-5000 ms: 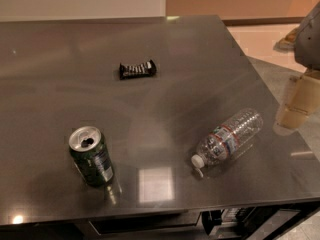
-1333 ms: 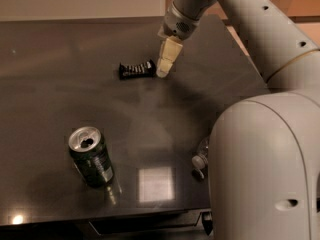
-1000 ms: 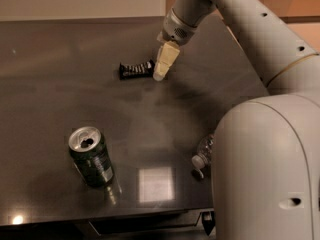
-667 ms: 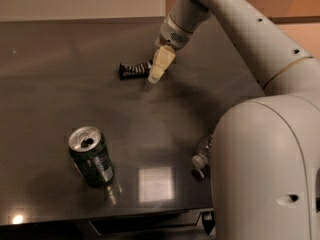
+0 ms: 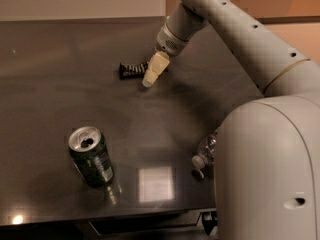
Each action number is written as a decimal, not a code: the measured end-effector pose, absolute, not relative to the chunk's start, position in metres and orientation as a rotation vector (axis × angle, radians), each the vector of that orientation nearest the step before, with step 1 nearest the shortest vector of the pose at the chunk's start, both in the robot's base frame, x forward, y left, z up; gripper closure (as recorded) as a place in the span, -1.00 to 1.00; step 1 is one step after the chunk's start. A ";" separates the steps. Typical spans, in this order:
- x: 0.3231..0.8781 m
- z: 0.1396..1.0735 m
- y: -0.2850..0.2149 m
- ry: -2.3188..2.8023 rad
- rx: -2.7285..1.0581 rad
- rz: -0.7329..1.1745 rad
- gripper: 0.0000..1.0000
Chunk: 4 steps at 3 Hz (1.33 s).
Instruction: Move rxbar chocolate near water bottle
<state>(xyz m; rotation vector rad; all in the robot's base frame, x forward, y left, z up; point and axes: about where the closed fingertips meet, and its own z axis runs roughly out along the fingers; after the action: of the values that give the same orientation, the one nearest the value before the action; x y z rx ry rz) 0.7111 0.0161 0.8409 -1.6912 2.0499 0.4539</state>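
The rxbar chocolate (image 5: 131, 70) is lying flat on the dark tabletop (image 5: 55, 99), in the upper middle of the frame. The gripper (image 5: 147, 81) is hanging right at the bar's right end. It is pointing down and to the left, with its tip very close to the tabletop. From here it is looking like one pale piece, so I cannot tell if it is open or closed, or if it is touching the bar. I am guessing it is sitting there to get ready to grab the bar. The long white arm (image 5: 240, 36) is reaching in from the upper right.

The water bottle (image 5: 206, 151) is lying on its side at the lower right, with its white cap pointing left. The robot's big white body (image 5: 272, 174) is hiding most of it. The bar and the bottle are well apart, so the job is not done yet. A green can (image 5: 92, 158) is standing up at the lower left with its silver top open. It is not part of the job.

The black wrapper is showing white marks, but they are too small to read. The can is showing no words I can read, and the bottle's label is hiding
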 end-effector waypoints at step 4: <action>0.717 0.829 0.036 2.115 -1.671 0.462 0.30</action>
<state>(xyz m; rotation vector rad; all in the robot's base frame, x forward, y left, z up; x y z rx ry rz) 0.7171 0.0363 0.8295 -1.6708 2.1153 0.4620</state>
